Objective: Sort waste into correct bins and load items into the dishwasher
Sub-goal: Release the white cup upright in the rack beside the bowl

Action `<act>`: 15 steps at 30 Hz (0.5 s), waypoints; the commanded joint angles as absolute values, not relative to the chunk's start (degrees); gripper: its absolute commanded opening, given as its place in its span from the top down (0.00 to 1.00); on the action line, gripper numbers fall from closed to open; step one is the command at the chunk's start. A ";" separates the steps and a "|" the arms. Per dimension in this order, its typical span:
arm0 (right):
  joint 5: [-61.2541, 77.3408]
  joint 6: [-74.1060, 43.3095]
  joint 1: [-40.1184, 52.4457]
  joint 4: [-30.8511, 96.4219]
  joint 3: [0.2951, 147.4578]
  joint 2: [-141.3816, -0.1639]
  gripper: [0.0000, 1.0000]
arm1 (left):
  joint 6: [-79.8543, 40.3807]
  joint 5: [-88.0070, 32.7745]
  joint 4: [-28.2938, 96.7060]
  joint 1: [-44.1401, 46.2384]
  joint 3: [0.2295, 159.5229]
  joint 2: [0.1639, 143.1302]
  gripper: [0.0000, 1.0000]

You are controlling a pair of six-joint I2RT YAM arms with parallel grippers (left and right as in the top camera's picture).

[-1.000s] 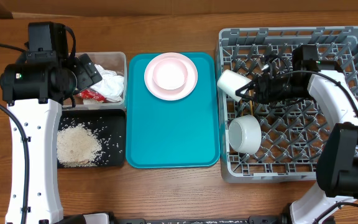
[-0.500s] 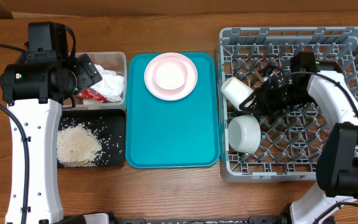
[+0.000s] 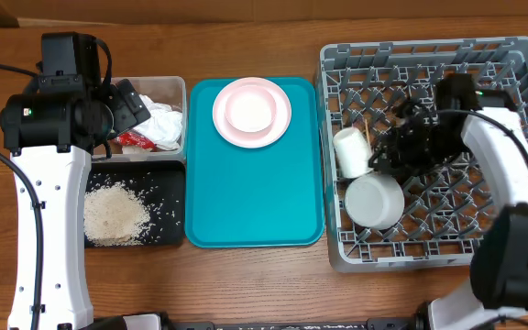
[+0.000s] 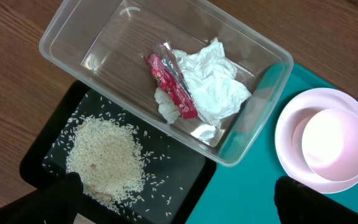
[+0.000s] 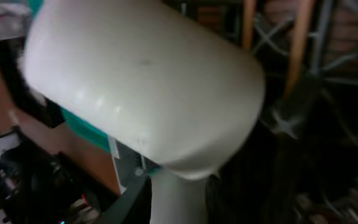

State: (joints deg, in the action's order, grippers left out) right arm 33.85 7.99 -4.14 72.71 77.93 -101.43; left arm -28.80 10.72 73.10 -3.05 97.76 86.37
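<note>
since the right wrist view is pretty much all cup (image 5: 142, 87), i honestly can't tell how wide the right gripper (image 3: 379, 158) stands or whether it has any grip on anything. from overhead its tip is right up against that small white cup, which lies on its side among the pegs at the left edge of the grey dish rack (image 3: 521, 55). just near of the cup a whitish bowl (image 3: 374, 200) sits in the rack, and a couple of wooden chopsticks (image 5: 301, 37) poke up behind the cup. so i'd call this the loading step, with the cup going in.

the left gripper (image 4: 179, 190) hangs wide open with nothing in it, over the bins on the left. the clear tub (image 4: 73, 37) has the tissue (image 4: 213, 84) and red wrapper (image 4: 173, 84), and the black tray (image 4: 166, 165) nearer has the rice (image 4: 107, 158), so the waste looks sorted.

what's left, i reckon: the pink plate (image 3: 282, 124) with a second bowl (image 3: 250, 108) on it, far end of the teal tray (image 3: 255, 202). next move calls for the right arm to get clear of the cup without knocking it, then reach left for that stack, bowl first.
</note>
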 commanded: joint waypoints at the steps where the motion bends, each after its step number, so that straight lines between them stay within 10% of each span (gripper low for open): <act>1: 21.65 -1.96 -4.25 71.24 80.71 -94.13 0.69 | -28.95 10.66 73.08 -3.20 98.02 86.56 0.00; 15: 19.46 -3.27 2.72 61.54 80.68 -89.95 0.82 | -28.95 10.66 73.08 -3.20 98.02 86.56 0.00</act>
State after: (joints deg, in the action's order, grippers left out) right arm 20.01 -2.96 -0.54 64.31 79.20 -91.02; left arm -28.80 10.72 73.10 -3.05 97.76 86.37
